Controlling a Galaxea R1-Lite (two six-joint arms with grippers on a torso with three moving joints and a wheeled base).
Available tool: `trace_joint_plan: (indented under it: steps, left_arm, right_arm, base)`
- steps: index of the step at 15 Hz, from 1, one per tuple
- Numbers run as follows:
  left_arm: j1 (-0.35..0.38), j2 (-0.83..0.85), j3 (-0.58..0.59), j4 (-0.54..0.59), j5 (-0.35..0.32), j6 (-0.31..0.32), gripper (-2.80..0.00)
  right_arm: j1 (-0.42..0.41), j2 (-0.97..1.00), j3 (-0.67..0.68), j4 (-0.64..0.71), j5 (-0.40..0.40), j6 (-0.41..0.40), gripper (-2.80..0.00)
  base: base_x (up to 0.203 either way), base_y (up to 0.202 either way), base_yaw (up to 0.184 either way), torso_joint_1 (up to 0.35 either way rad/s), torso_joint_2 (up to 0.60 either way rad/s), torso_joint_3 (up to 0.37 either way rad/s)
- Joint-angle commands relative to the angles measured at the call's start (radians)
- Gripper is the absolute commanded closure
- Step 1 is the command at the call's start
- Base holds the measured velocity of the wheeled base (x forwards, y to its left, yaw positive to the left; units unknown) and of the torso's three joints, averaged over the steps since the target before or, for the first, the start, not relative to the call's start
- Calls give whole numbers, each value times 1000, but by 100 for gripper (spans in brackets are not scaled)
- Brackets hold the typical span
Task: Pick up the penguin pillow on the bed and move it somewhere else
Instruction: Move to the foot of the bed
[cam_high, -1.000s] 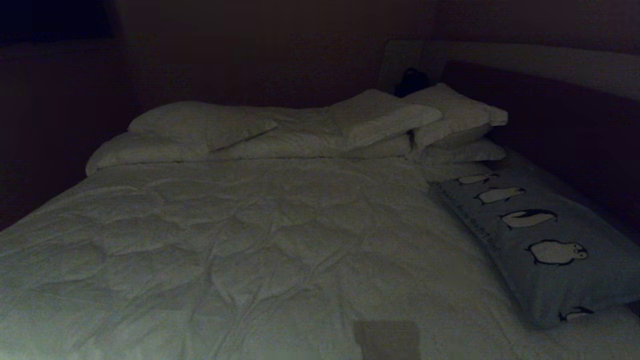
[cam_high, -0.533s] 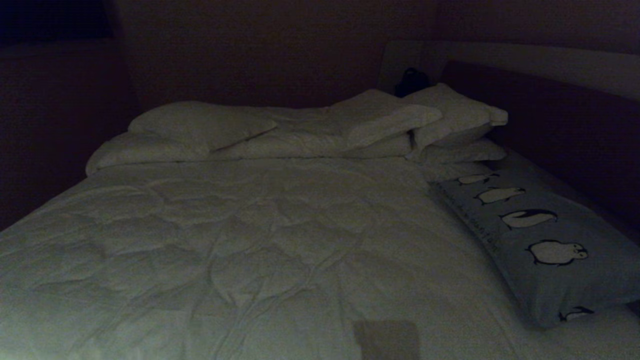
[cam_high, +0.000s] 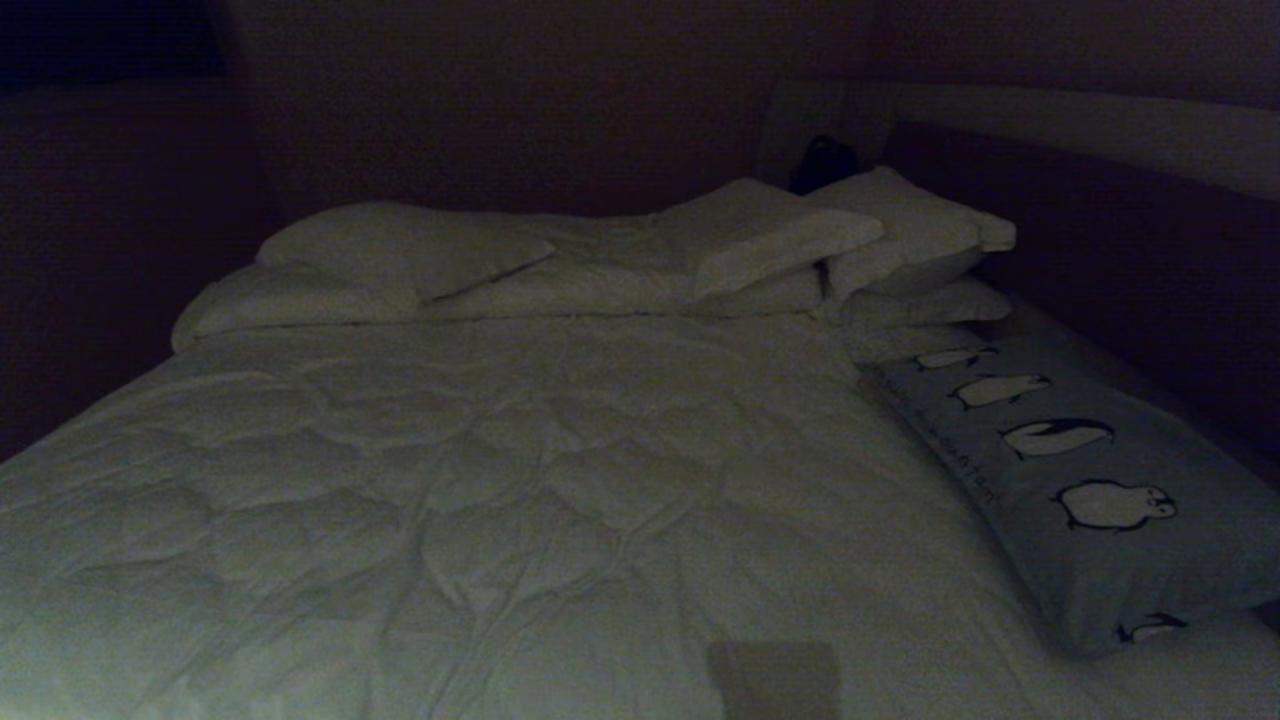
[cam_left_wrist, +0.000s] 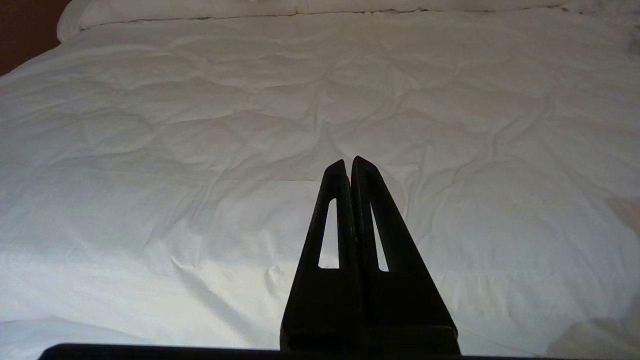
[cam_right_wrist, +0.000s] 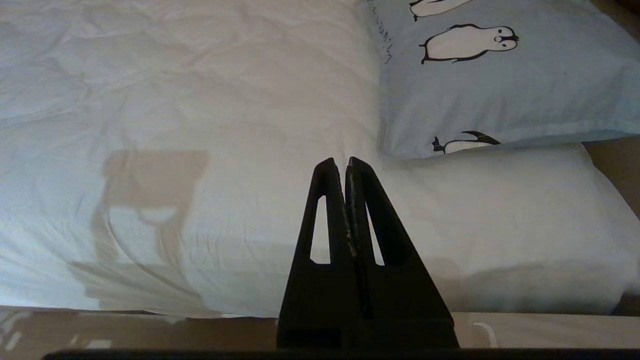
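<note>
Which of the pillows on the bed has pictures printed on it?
The long grey-blue penguin pillow along the bed's right edge. It carries a row of black-and-white penguins; the white pillows at the head are plain.

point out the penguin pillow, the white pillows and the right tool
penguin pillow (cam_high: 1090, 470), head view, grey-blue top face
white pillows (cam_high: 390, 250), head view, top of leftmost pillow
right tool (cam_right_wrist: 345, 162), right wrist view, between the shut tips

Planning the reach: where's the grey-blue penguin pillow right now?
In the head view the long grey-blue penguin pillow lies along the right edge of the white quilted bed, just below the stacked plain white pillows.
</note>
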Motion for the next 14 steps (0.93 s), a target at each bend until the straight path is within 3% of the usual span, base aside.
trace_joint_plan:
  steps: [1, 14]
  left_arm:
    - [0, 0, 0, 0, 0, -1, 0]
    - [0, 0, 0, 0, 0, -1, 0]
  right_arm:
    - [0, 0, 0, 1, 0, 0, 0]
    - [0, 0, 0, 1, 0, -2, 0]
  base:
    - [0, 0, 0, 0, 0, 0]
    - [0, 0, 0, 0, 0, 0]
